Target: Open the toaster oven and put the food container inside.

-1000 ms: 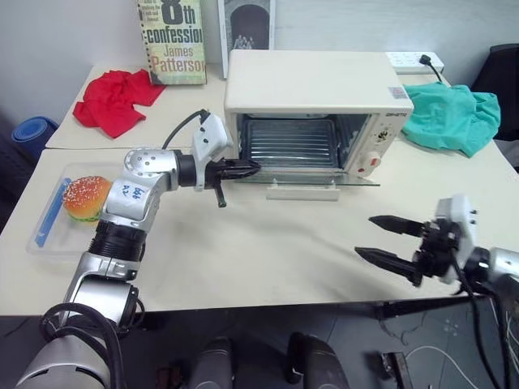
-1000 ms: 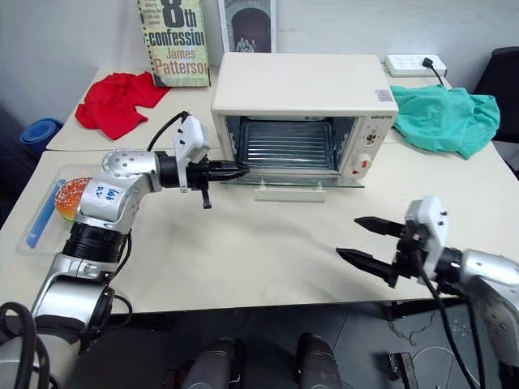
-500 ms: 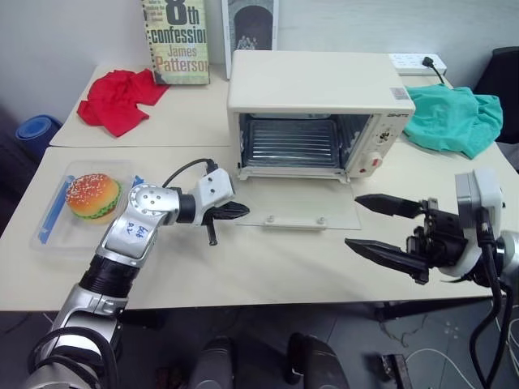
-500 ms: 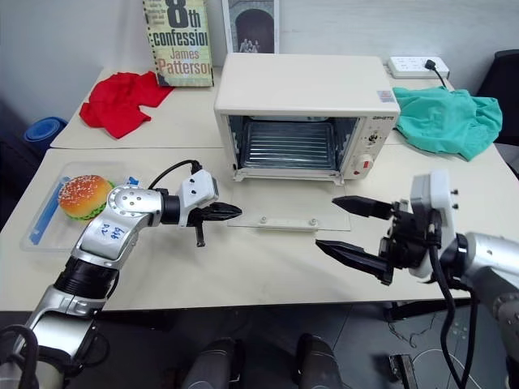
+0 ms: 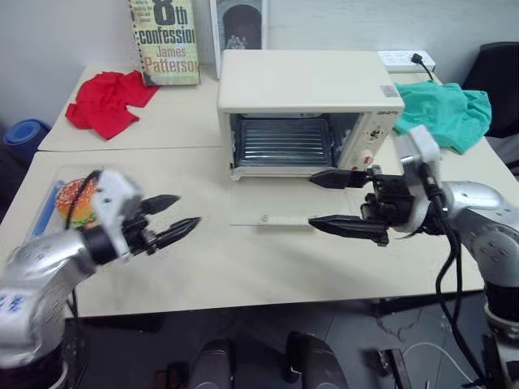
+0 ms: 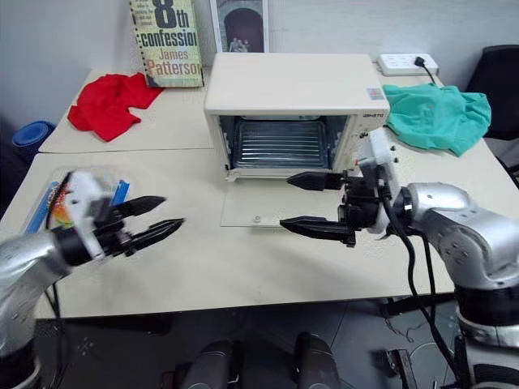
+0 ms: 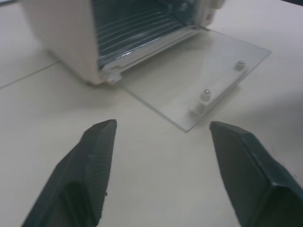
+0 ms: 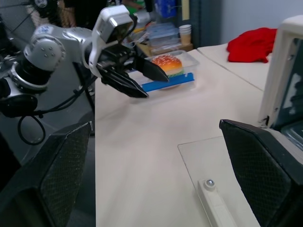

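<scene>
Lying flat, the oven (image 5: 304, 109) door leaves room; both claws, left (image 5: 172, 219) and right (image 5: 336, 202), gape empty, box (image 8: 171, 69) at nine o'clock.

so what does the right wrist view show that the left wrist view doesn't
Right wrist view alone: the left gripper with its fingers apart, the food container holding the burger behind it, and a red cloth further back.

Left wrist view alone: the wire rack inside the toaster oven, seen through the open front.

Both: the glass door lying flat on the table, its cream handle on top, and a pair of open black fingers at the bottom.
</scene>
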You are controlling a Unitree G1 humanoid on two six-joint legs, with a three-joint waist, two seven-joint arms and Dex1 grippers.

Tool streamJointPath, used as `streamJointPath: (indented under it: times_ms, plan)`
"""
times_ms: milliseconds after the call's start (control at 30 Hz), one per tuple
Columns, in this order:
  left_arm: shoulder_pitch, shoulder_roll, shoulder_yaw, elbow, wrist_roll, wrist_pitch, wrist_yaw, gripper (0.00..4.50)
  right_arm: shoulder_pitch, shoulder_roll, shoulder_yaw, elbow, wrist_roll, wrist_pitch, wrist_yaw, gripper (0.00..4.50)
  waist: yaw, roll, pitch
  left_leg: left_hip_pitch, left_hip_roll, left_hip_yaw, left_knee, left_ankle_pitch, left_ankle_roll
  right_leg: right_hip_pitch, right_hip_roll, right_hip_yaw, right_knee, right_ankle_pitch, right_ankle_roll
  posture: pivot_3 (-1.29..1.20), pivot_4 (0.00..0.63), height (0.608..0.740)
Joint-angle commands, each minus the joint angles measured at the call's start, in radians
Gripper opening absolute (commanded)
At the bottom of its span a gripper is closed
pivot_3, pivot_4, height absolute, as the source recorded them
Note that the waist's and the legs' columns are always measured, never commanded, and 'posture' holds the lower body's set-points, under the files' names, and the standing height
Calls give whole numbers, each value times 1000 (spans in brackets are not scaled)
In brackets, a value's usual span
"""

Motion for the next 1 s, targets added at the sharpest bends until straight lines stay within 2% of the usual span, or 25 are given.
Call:
streamJointPath:
  times_ms: [33,133,200,267,367,433,533,667,733,900,1000]
  plan:
    - [132,-42,257,-135,-144,67,48,4437,-80,38,46,84,-55,-53,92,4500,-1,0,0,0,0,0,0,0,0,0,0,0,0,0,0,0,150,740]
    - [298,-123,479,-167,-245,80,99,4437,-150,83,93,170,-99,-79,160,4500,-2,0,0,0,0,0,0,-1,0,0,0,0,0,0,-1,0,150,740]
    - [391,-170,578,-166,-303,71,141,4437,-182,109,114,212,-125,-96,197,4500,-3,0,0,1,1,0,0,-1,-1,-1,0,0,-1,-1,-2,0,150,740]
    - [454,-225,648,-162,-365,71,239,4437,-210,137,133,252,-149,-111,230,4500,-3,0,0,1,1,0,0,-2,-1,-1,1,0,-2,-1,-3,0,150,740]
    - [513,-289,690,-145,-566,51,449,4437,-242,174,146,295,-172,-120,264,4500,5,-1,0,0,1,-1,1,-2,-1,-2,0,0,-1,-2,-3,0,150,740]
    - [543,-300,665,-139,-669,27,605,4437,-255,191,150,312,-186,-123,279,4500,10,-1,0,0,1,-2,1,-2,-1,-2,-1,0,-1,-2,-3,0,150,740]
    - [542,-277,569,-104,-809,-34,922,4437,-261,206,151,322,-200,-124,291,4500,17,-1,0,1,1,-6,1,-3,-1,-2,-2,2,0,-2,-3,0,150,740]
    - [495,-205,430,-30,-1107,-269,1353,4437,-249,209,137,307,-201,-110,297,4500,22,-1,-1,1,1,-5,1,-3,-1,-6,-2,6,4,-2,-4,0,150,740]
    - [488,-144,373,-2,-1188,-348,1511,4437,-237,201,128,289,-192,-101,298,4500,22,-2,-1,1,1,-4,1,-3,-1,-7,-2,8,4,-2,-4,0,150,740]
    - [439,-14,280,101,-1286,-483,1721,4437,-212,190,99,242,-176,-74,275,4500,22,-2,-1,1,1,2,0,-4,-1,-10,0,13,5,-2,-4,0,150,740]
    - [410,5,231,176,-1331,-573,1899,4437,-185,185,80,207,-172,-63,245,4500,23,-2,-1,2,1,5,0,-5,-1,-11,1,15,4,-2,-4,0,150,740]
